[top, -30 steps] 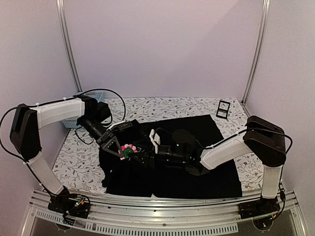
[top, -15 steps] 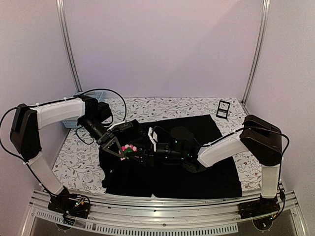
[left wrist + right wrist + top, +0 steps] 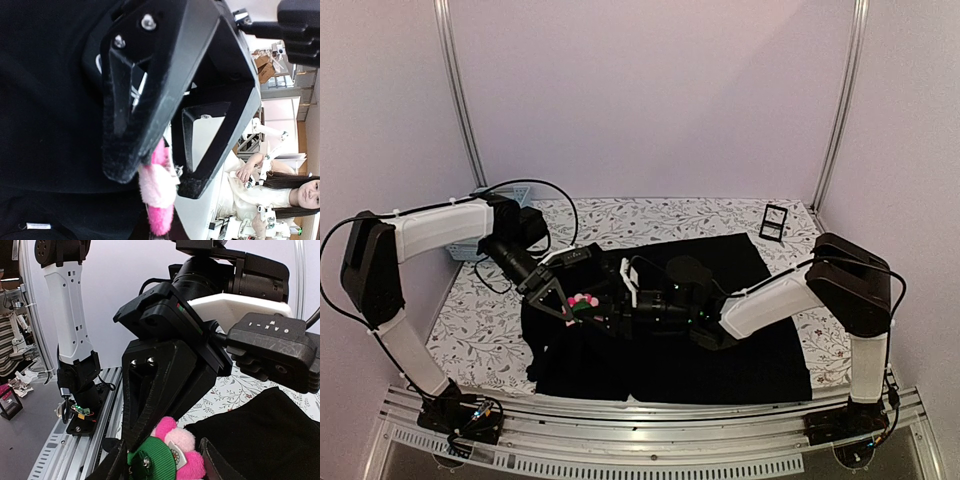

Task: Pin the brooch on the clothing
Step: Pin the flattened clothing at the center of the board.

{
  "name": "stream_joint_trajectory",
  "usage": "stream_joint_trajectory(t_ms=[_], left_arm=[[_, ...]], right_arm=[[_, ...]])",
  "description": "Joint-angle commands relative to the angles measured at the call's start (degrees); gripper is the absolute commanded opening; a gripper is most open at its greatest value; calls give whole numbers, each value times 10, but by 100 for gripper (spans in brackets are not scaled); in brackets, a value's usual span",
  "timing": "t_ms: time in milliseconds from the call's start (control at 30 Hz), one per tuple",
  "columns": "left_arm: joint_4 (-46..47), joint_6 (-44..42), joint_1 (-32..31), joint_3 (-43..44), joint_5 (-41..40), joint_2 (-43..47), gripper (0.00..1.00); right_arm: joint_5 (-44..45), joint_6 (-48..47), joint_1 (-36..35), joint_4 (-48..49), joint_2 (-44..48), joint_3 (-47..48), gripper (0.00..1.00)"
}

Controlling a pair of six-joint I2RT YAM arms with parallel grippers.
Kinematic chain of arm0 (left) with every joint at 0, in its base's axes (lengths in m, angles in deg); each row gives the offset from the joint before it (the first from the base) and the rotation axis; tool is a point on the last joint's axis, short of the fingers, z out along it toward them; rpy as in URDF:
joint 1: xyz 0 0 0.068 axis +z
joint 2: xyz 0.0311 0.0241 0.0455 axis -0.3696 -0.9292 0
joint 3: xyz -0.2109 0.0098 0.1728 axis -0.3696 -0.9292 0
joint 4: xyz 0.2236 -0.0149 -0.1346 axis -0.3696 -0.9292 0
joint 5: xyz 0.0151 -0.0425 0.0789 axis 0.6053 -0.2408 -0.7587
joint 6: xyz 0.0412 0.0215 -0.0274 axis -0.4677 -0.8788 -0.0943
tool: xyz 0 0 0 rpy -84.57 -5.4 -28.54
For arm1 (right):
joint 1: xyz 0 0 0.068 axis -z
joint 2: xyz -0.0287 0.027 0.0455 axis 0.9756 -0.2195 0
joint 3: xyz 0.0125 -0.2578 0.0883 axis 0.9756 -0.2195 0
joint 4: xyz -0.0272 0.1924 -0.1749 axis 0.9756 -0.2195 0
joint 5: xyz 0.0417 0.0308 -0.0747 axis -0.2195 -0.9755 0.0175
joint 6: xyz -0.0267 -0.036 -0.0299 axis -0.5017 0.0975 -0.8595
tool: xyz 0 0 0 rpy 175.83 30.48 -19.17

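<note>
- The left claw (image 3: 156, 181) is clamped on the brooch (image 3: 161, 212). Its wrist view shows the pink petals pinched between the two black fingertips.
- From above, the brooch (image 3: 582, 302) hangs over the shirt (image 3: 720, 365) near the cloth's 9 o'clock edge. Whether it touches the fabric cannot be told.
- The shirt lies spread on the flowered bench (image 3: 650, 215), reaching from the middle towards 4 o'clock.
- The right claw (image 3: 164, 463) has its fingers apart, one on either side of the brooch, coming in from the brooch's 3 o'clock. It grips nothing, though the pads sit very near the petals and contact cannot be ruled out.
- In the right wrist view the brooch's green round part faces the camera, with a small metal piece on it.
- The step in hand looks like the two-claw set-up: one claw steadies the brooch while the other closes in on it or its fastening.
- Next, the right claw probably needs a fine, slow closing, and the brooch must be brought down flat to the cloth.
- The soft fabric may bunch or slide, so a firm hold from the left claw matters.
</note>
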Motion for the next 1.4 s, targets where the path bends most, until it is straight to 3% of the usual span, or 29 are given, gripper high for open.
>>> stream_joint_trajectory(t_ms=[0, 167, 367, 600, 1000, 1367], left_arm=[[-56, -21, -13, 17, 45, 8, 0], [-52, -17, -13, 17, 43, 2, 0], [-46, -14, -13, 18, 35, 0, 0], [-33, -1, -13, 17, 28, 1, 0], [-34, 4, -12, 17, 29, -4, 0], [-29, 11, -10, 24, 25, -10, 7]], right_arm=[[1, 19, 14, -35, -26, 11, 42], [-12, 21, 14, -36, -31, 16, 36], [-33, 21, 15, -43, -29, 19, 20], [-38, 17, 14, -50, -27, 20, 18], [-54, 20, 14, -62, -31, 29, 6], [-56, 20, 14, -64, -30, 26, 0]])
